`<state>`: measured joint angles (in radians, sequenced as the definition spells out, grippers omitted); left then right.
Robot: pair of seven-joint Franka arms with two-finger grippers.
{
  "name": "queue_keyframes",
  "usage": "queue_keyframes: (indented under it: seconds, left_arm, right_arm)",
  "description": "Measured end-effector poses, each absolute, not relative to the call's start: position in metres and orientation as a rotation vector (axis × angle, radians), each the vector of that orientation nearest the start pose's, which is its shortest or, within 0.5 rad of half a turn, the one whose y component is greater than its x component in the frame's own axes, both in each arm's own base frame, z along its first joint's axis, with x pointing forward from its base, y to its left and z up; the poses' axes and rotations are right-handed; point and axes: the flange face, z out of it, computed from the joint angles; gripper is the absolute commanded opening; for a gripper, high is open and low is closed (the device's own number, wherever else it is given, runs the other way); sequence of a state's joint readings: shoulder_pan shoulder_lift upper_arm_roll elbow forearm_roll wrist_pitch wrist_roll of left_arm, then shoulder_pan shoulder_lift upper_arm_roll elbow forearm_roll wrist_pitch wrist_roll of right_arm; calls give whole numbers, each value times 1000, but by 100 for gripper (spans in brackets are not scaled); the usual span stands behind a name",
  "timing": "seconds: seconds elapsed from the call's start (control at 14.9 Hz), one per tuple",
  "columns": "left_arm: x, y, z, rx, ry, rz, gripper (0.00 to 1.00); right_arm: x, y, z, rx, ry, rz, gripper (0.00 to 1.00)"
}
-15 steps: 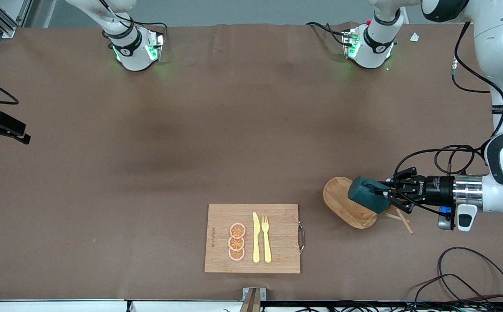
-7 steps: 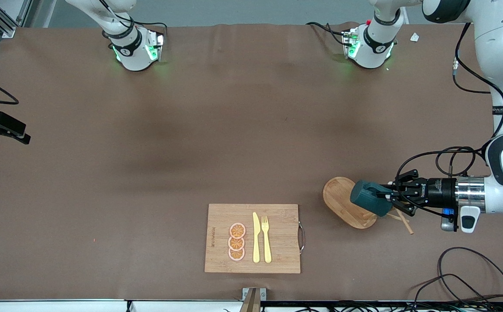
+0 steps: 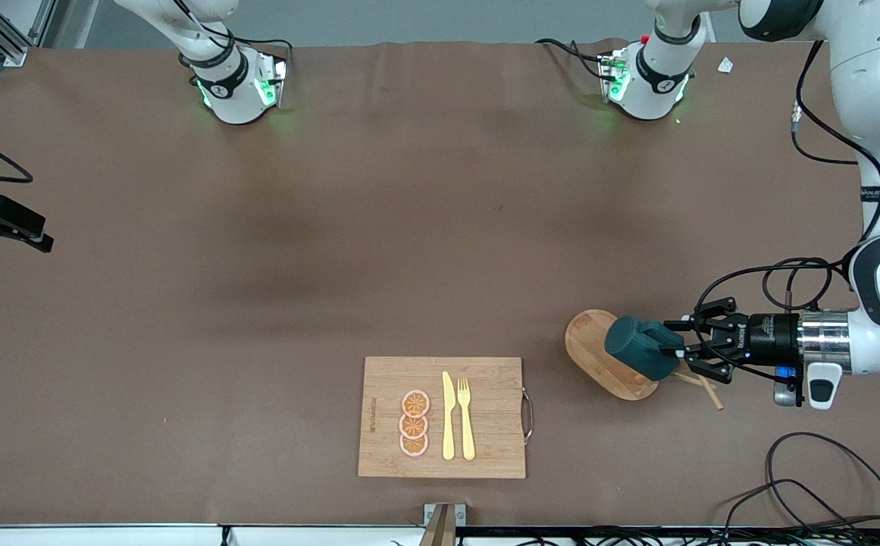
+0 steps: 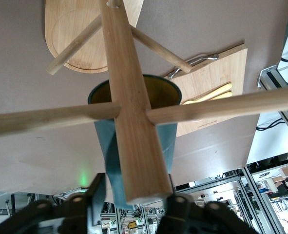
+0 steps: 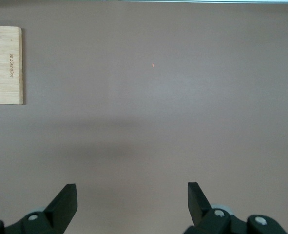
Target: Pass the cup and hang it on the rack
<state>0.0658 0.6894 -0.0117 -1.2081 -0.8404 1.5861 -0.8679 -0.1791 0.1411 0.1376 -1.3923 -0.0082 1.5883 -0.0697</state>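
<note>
Handover looks done: the small dark teal ribbed mug (image 3: 640,346) is being let go by the left gripper (image 3: 681,350), hanging on its side on the light wooden mug tree with the oval bamboo base (image 3: 606,353). Fingers are loosening around the mug wall near its rim, the mug's closed bottom pointing away from the wrist, toward the right arm's end of the table.

From the left wrist view the mug (image 4: 134,141) sits right ahead of the gripper (image 4: 131,204), open mouth facing the rack post (image 4: 129,107), tan inside visible. The post runs across the mug mouth, with dowel pegs sticking out on both sides. Can't see the handle in any view, so can't tell which peg it's on. My read: hanging is done, and the grip is being released.

Left to do: finish opening, back the arm out without dragging the rack.

Right gripper (image 5: 131,204) is waiting, fingers spread wide with nothing between them, bare brown table under it and a corner of the rectangular bamboo cutting board (image 5: 5,66) ahead of it. In the front view that board (image 3: 386,417) carries orange slices, a yellow knife and fork, well apart from the left gripper
</note>
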Motion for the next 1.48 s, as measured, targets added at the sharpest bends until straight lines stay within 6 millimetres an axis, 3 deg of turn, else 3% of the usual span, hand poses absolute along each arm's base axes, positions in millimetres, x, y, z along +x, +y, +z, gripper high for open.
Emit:
queue_keyframes:
  seconds: [0.2,0.47,0.6,0.87,1.01,1.14,1.48]
  left_arm:
    - [720,-40,411,2048,1196,-721,100]
    - [708,-66,484,2082,1140,-635,100]
    - [692,-93,525,2191,1086,-556,100]
    - [644,-176,589,2578,947,-295,100]
    - [623,-197,615,2736,887,-132,100]
    - [612,-190,634,2852,804,-14,100]
    - [595,-136,667,3060,468,84,100]
  right_arm:
    - [599,-32,630,-3132,-41,-89,100]
    - [599,-32,630,-3132,-41,-89,100]
    - [599,-32,630,-3132,-41,-89,100]
    - [599,-33,630,-3145,-42,-89,100]
    - [599,-32,630,-3169,-53,-88,100]
    - [600,-24,630,-3177,-74,-88,100]
    - [600,-24,630,-3178,-73,-87,100]
